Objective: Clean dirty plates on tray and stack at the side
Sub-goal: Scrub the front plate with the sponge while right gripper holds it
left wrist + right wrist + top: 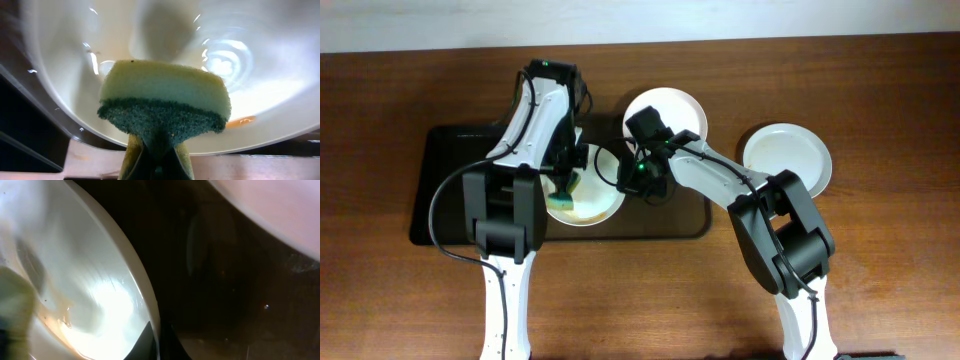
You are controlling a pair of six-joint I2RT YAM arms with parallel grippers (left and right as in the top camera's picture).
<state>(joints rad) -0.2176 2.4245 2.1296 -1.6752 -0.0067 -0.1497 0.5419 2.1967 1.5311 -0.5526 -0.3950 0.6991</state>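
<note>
A white plate with brown sauce streaks lies on the dark brown tray. My left gripper is shut on a yellow and green sponge and holds it just above this plate. My right gripper is shut on the plate's right rim. A second white plate sits at the tray's back right edge. A third white plate lies on the table to the right of the tray.
The wooden table surrounds the tray. Both arms cross over the tray's middle. The left part of the tray is bare dark surface.
</note>
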